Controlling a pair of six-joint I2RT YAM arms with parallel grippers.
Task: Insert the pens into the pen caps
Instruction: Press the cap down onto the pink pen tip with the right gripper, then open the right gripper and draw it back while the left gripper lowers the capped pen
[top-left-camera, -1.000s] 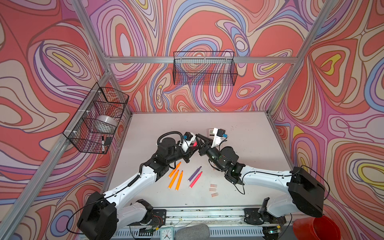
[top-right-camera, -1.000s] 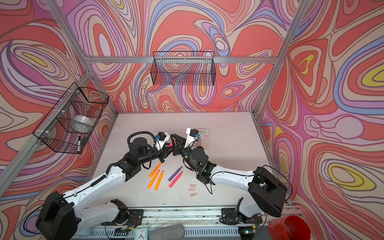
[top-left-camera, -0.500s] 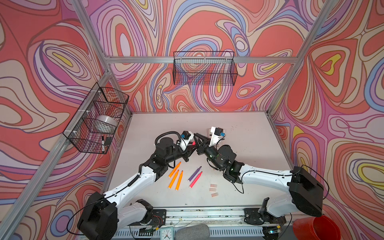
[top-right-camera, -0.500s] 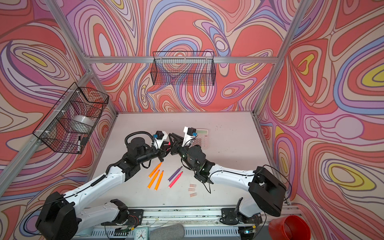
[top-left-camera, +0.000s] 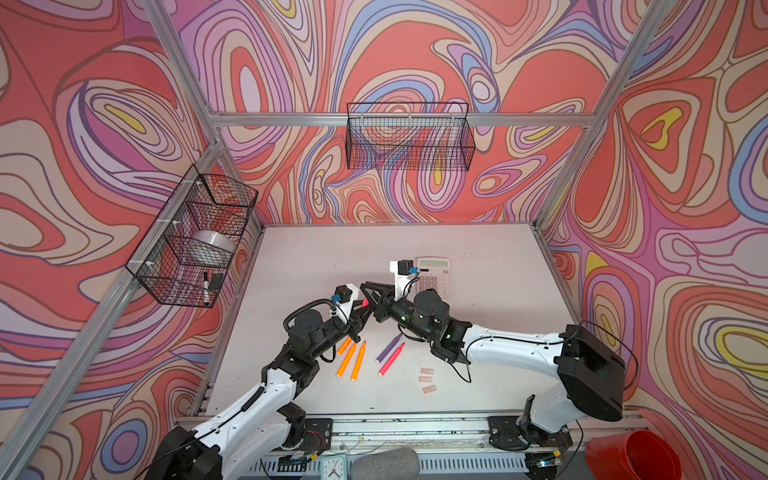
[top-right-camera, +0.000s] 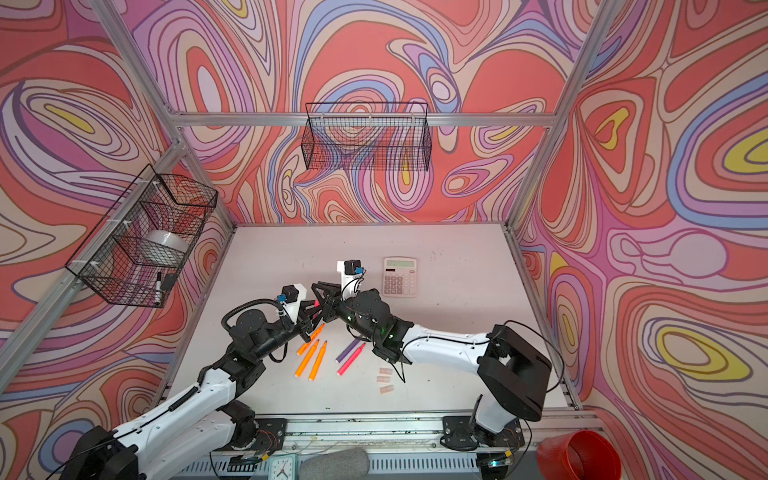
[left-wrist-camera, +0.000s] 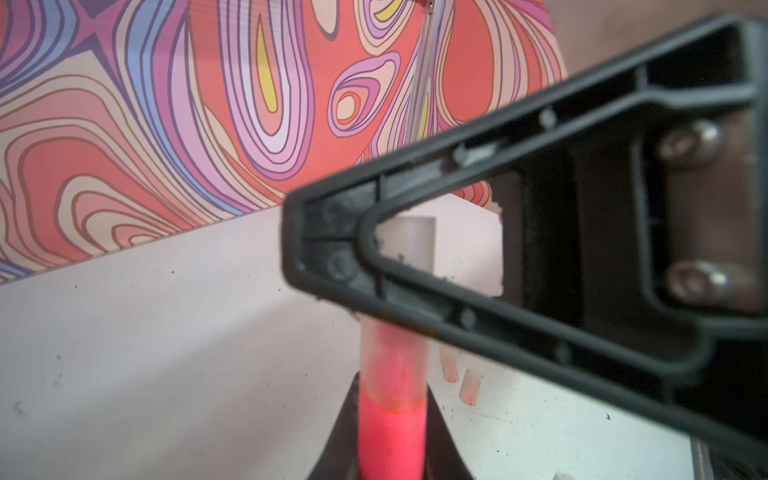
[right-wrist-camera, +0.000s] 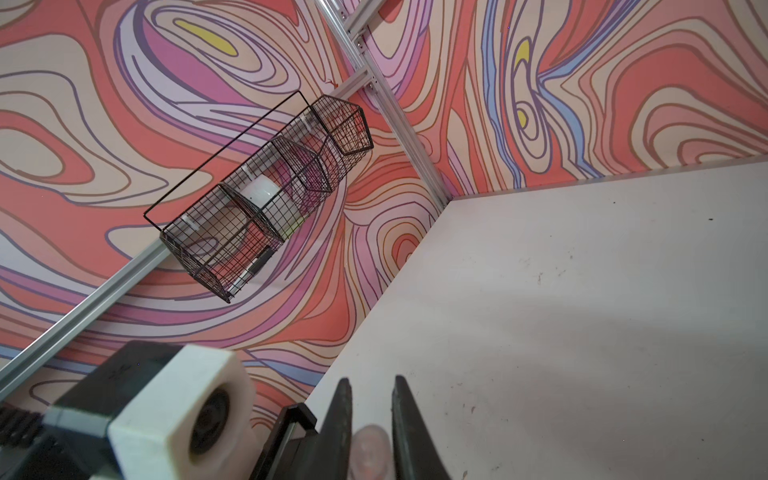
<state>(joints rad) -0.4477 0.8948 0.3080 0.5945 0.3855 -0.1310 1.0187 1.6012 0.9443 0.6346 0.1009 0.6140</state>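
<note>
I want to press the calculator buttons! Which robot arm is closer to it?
Right. The right arm's wrist sits just beside the calculator in both top views. The left arm is farther: the left gripper, holding the pink pen, meets the right gripper further left.

Both top views are bright and evenly lit, with diffuse light and no glare. The arms throw only faint, soft shadows on the bench (top-left-camera: 478, 249). The wide lens splays the frame uprights (top-left-camera: 178, 54) outward toward the corners. In the left wrist view the right hand (left-wrist-camera: 324, 249) and pink pen (left-wrist-camera: 392, 440) are blurred from closeness, while the far wall is sharp. In the right wrist view the pen cap (right-wrist-camera: 370, 449) and white camera housing (right-wrist-camera: 174, 415) are out of focus, and a broad dim shadow crosses the bench.
</note>
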